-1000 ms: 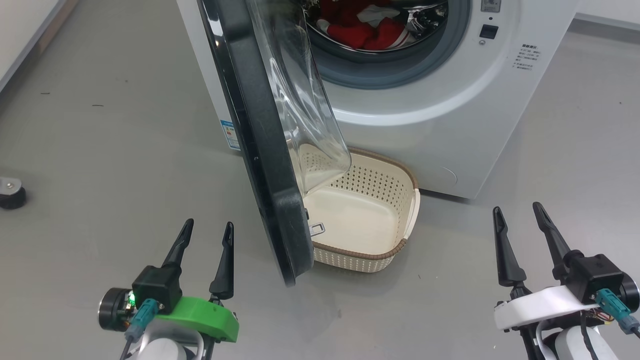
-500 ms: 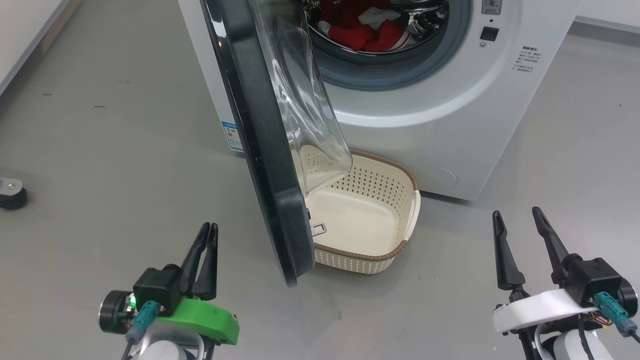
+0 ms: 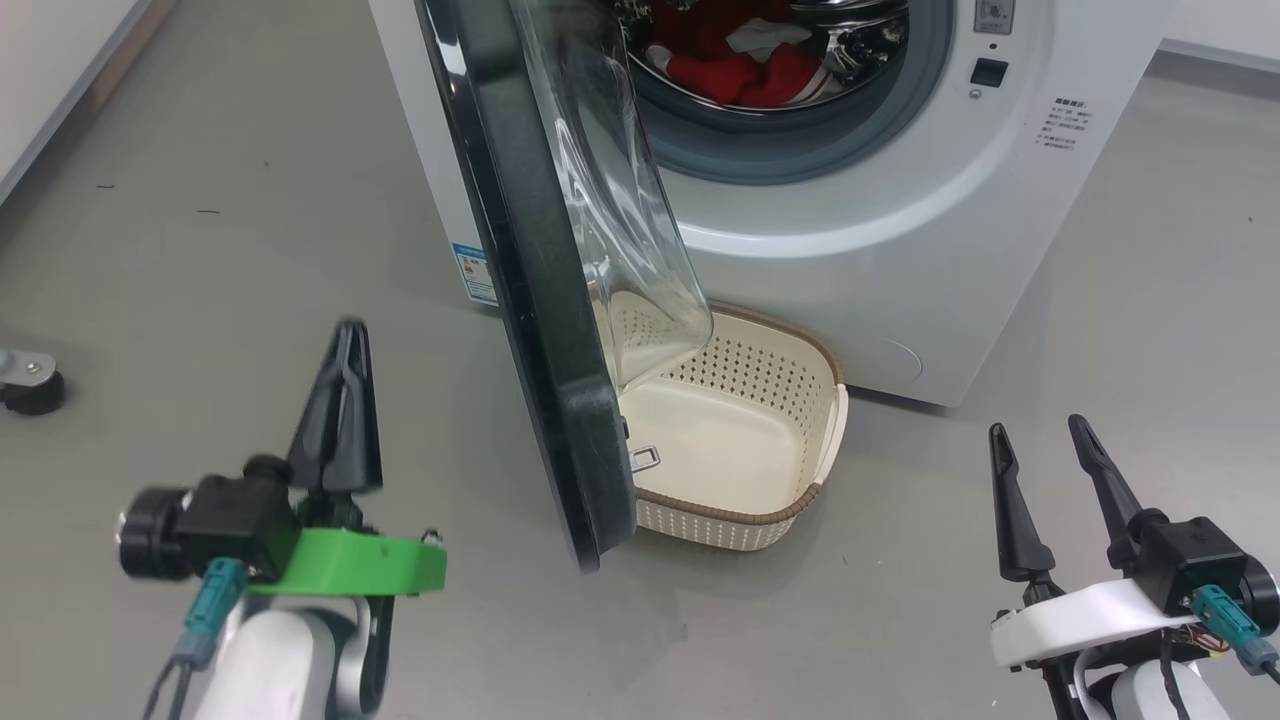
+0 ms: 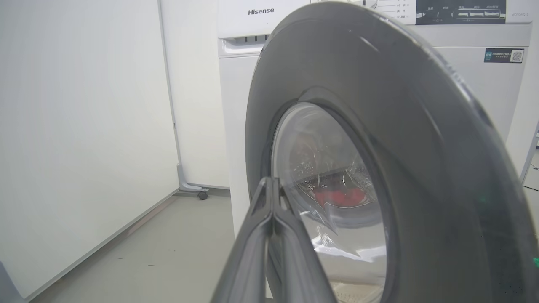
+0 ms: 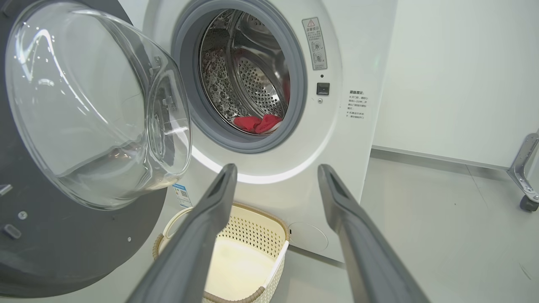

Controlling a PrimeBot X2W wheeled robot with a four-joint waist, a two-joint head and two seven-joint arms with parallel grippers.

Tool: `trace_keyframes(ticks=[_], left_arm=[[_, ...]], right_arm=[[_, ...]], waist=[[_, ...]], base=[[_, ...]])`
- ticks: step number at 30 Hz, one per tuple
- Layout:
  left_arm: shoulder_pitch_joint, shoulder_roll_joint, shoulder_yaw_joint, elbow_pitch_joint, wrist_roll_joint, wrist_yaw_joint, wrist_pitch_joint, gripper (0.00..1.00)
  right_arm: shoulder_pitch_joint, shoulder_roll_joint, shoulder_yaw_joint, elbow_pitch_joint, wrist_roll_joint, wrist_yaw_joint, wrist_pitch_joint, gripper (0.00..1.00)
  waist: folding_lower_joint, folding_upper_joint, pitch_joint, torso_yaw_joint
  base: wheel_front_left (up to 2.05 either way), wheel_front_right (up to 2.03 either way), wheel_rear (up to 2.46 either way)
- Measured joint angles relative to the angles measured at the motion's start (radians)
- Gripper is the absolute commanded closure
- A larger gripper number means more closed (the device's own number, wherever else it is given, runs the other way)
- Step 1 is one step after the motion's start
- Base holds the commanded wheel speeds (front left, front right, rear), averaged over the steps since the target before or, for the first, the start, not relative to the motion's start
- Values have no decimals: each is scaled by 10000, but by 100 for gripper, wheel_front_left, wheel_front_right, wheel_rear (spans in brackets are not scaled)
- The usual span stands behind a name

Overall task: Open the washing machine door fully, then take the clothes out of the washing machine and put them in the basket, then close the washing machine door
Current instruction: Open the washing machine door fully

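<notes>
On the grey floor (image 3: 200, 250), just in front of the big white front-loading washing machine (image 3: 900, 260), stands the small cream plastic basket with perforated sides and a brown woven-look rim (image 3: 740, 505); it holds nothing. The bright red clothes with white trim (image 3: 740, 75) lie inside the steel drum (image 5: 252, 84), heaped at its bottom, far from both grippers.

The large round door with its glossy black rim and bulging clear glass bowl (image 3: 530, 280) is swung out on the left, edge-on toward the robot, with the bowl hanging over the left part of the basket. That looks only partly open, so the first step seems unfinished: the door probably has to swing further left before the port is free. Unloading and closing are both not yet begun.

The left gripper (image 3: 350, 335) hangs near and to the left of the door, apart from it. Its two dark fingers are pressed together on nothing and point at the door's outer face in the left wrist view. The right gripper (image 3: 1037, 428) rests low at the near right, well apart from the basket, fingers spread wide and empty.
</notes>
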Motion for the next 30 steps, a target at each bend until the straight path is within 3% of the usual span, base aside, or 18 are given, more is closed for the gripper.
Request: trace_keyframes(ticks=[9,15,23,30], left_arm=[[-944,-2,-334,-2734,339,-146,-56,100],[-961,4,-1064,-3430,301,-481,-58,100],[-358,19,-2890,-2842,291,-1505,-56,100],[208,148,-3687,-2050,151,-1643,468,100]], right_arm=[[2,136,-46,12,-128,174,0,0],[1,209,-84,21,-178,209,0,0],[0,244,-146,67,-265,311,0,0],[0,301,-211,102,-339,408,0,0]], waist=[[0,0,13,-3],[0,0,25,-74],[0,0,88,-198],[0,0,138,-273]], base=[[0,0,0],[0,0,0],[0,0,0],[0,0,0]])
